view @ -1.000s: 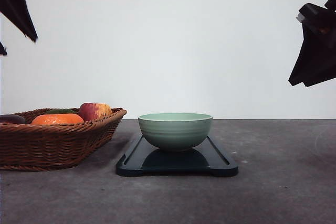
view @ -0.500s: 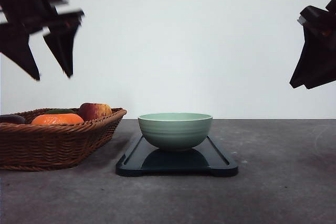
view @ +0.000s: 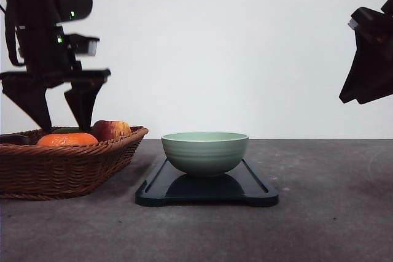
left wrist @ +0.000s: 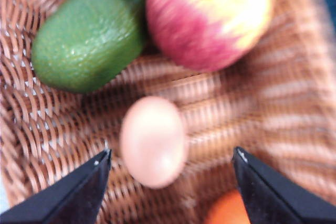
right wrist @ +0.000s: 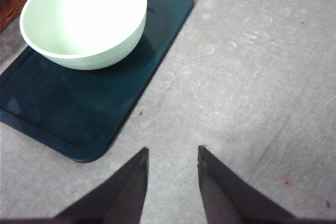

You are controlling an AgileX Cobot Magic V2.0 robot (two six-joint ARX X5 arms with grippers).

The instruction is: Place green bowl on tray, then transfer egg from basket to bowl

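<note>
The green bowl (view: pixel 205 152) is sitting on the tray (view: pixel 253 187) on the worktop (view: pixel 331 213). The left gripper (view: pixel 61 111) is hovering over the basket (view: pixel 67 164), jaws open astride the egg (left wrist: pixel 153 141). The right gripper (right wrist: pixel 172 167) is hanging aside, jaws slightly parted.

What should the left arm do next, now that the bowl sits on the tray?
Probably lower the left tool straight down and close on the egg. It is open, and the egg lies on the basket floor between its fingers, nearer one of them, so a slight recentring first may help. The green bowl already rests on the tray.
</note>
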